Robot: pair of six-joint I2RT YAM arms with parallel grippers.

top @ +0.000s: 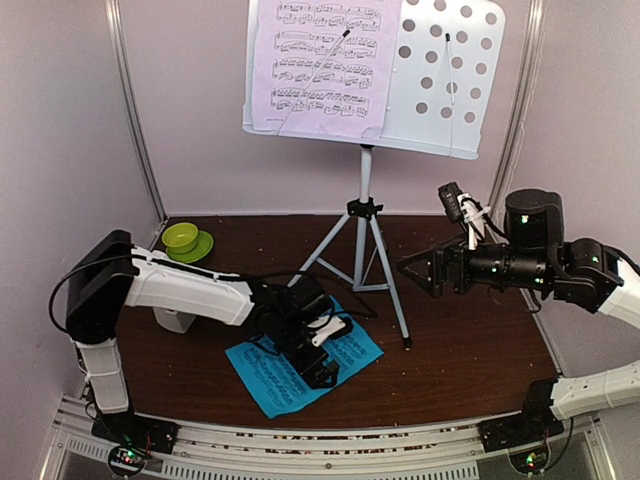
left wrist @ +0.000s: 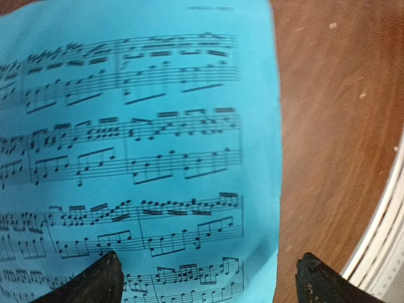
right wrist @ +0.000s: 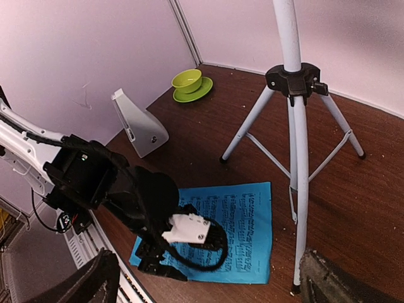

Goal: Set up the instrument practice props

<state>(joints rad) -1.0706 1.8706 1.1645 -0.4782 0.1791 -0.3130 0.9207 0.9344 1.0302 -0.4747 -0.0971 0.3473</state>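
Observation:
The white perforated music stand [top: 450,70] stands on its silver tripod [top: 365,250] at the back, with the lilac page [top: 325,65] on its left half. The cyan page [top: 262,372] lies flat on the table in front of the tripod. My left gripper [top: 320,362] is open, low over the page's near edge. In the left wrist view [left wrist: 208,285] one fingertip is over the page [left wrist: 139,145], the other over bare wood past its right edge. My right gripper [top: 415,268] is open and empty in the air right of the tripod. The white metronome [right wrist: 140,126] stands at the left wall.
A lime-green bowl on a saucer [top: 183,240] sits at the back left corner. The tripod's legs [right wrist: 297,164] spread over the middle of the brown table. The table's metal front rail [left wrist: 385,233] runs just beyond the page. Walls close in on three sides.

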